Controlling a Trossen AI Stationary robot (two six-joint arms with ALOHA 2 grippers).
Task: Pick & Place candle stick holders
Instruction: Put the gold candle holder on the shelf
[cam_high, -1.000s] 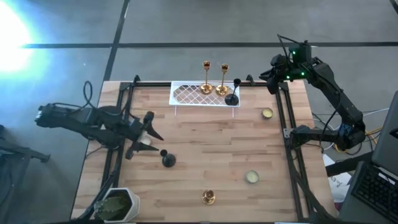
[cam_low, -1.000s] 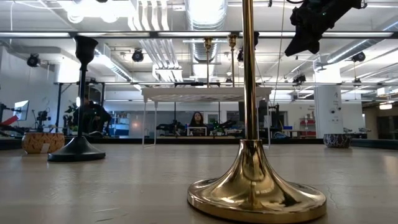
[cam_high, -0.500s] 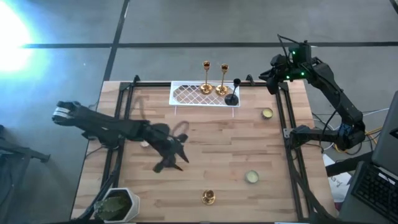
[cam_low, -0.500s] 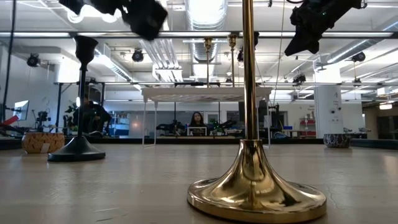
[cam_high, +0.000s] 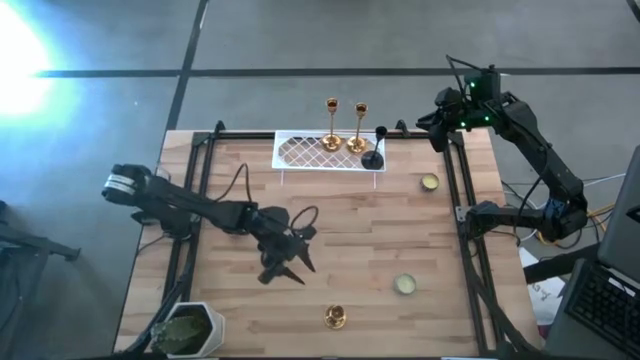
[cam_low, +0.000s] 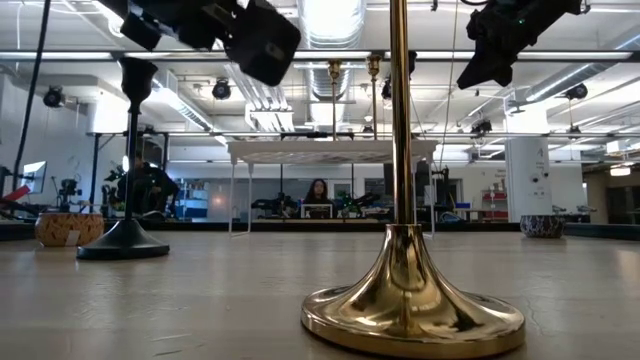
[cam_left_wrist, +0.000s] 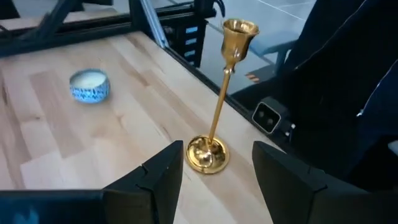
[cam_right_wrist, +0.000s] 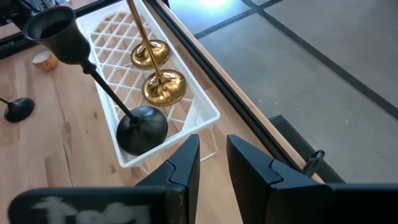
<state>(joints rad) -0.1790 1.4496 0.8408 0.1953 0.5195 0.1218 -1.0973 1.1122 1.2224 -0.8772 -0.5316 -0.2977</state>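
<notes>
The white tray (cam_high: 325, 152) at the far edge of the table serves as the collection point and as reference here. Two gold candlesticks (cam_high: 344, 125) and one black candlestick (cam_high: 375, 151) stand on it, the black one at the end nearest the right arm; standing upright keeps their narrow stems clear of each other.

The remaining holders are off the tray. One gold candlestick (cam_left_wrist: 217, 112) stands upright well apart from the tray, near the table's front edge. One low cup (cam_high: 429, 183) sits on the boards just off the tray's right-arm end, and a second cup (cam_high: 404, 285) sits farther forward, near the lone gold candlestick. The left arm covers part of the table, so other holders may be hidden.

The left gripper (cam_left_wrist: 216, 169) hangs over the middle of the table, forward of the tray, and points at the lone gold candlestick. Its fingers are about half open with nothing between them. In my judgement the spread suits closing around the stem or base.

The right gripper (cam_right_wrist: 213, 157) hovers beside the tray's right-arm end, above the table corner. Its fingers stand slightly apart and hold nothing; this arm appears to wait.
</notes>
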